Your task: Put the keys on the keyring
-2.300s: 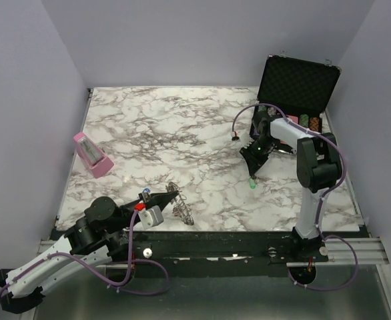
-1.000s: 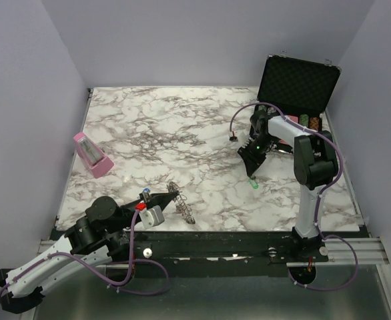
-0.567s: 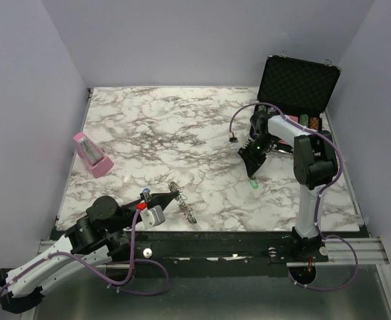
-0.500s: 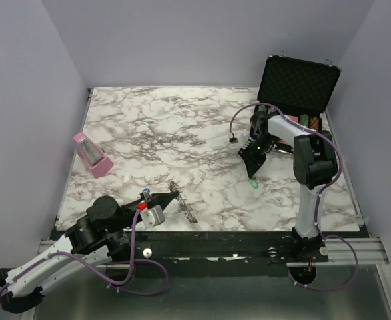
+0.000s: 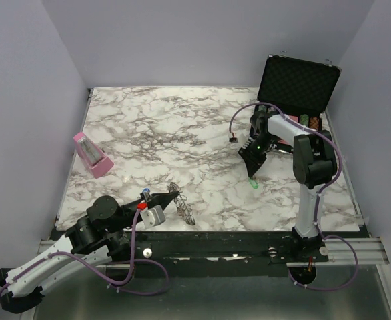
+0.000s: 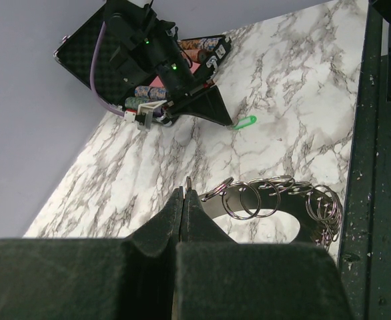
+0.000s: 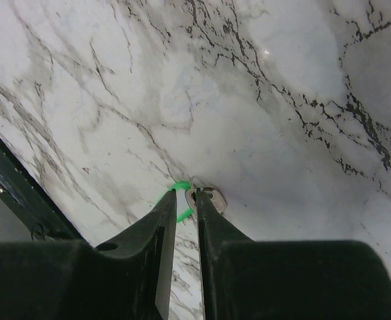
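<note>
A key with a green plastic head (image 5: pixel 252 182) lies on the marble table right of centre. My right gripper (image 5: pixel 250 173) points down at it. In the right wrist view the green head (image 7: pixel 179 201) and its metal part (image 7: pixel 210 198) sit at the tips of my right gripper (image 7: pixel 186 200). Its jaws are a narrow gap apart, one on each side of the key. My left gripper (image 6: pixel 183 193) is shut on the keyring (image 6: pixel 269 197), a chain of silvery rings, at the near edge. From above, the keyring (image 5: pixel 184 208) trails from my left gripper (image 5: pixel 173 197). Other keys are hidden.
An open black case (image 5: pixel 295 83) with striped poker chips (image 5: pixel 309 122) stands at the back right, just behind the right arm. A pink box (image 5: pixel 92 155) lies at the left edge. The right arm's cable ends in a small plug (image 5: pixel 233 139) over the table.
My right gripper's jaws have narrowed around the green key, which stays on the table. The left gripper still holds the keyring, and its loose end has shifted slightly.
</note>
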{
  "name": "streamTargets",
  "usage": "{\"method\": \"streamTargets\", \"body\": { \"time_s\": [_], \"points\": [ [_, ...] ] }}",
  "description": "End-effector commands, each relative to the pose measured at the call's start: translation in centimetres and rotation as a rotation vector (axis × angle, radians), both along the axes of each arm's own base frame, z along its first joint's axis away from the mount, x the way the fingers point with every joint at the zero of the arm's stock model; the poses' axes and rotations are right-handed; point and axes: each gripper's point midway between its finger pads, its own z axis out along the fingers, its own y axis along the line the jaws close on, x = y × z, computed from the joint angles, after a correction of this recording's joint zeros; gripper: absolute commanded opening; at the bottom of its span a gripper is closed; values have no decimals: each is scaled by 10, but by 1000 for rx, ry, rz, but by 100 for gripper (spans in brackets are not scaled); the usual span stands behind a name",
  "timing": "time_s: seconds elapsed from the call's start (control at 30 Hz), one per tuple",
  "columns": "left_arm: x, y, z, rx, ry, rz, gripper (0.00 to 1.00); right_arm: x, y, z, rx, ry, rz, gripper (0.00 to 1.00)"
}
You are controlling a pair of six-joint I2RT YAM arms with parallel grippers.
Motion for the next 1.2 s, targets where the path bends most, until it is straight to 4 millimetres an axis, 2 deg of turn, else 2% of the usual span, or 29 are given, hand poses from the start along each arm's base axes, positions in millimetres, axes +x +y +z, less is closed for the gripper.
{"method": "streamTargets", "body": {
  "time_s": [0.0,0.43,0.83,0.97,1.17],
  "points": [
    [0,0,15,-38,-32,0,0,-3,2,-3,5,31,24,26],
    [0,0,14,-35,-32,-2,0,-2,3,-8,-27,39,57,26],
    [0,0,15,-35,-32,-2,0,-5,-6,-9,-79,67,110,22],
    [0,0,15,-35,-32,-2,0,-4,-6,-6,-84,65,117,17],
    [0,0,14,-32,-30,-2,0,-4,-1,-1,-58,69,121,2]
  ]
}}
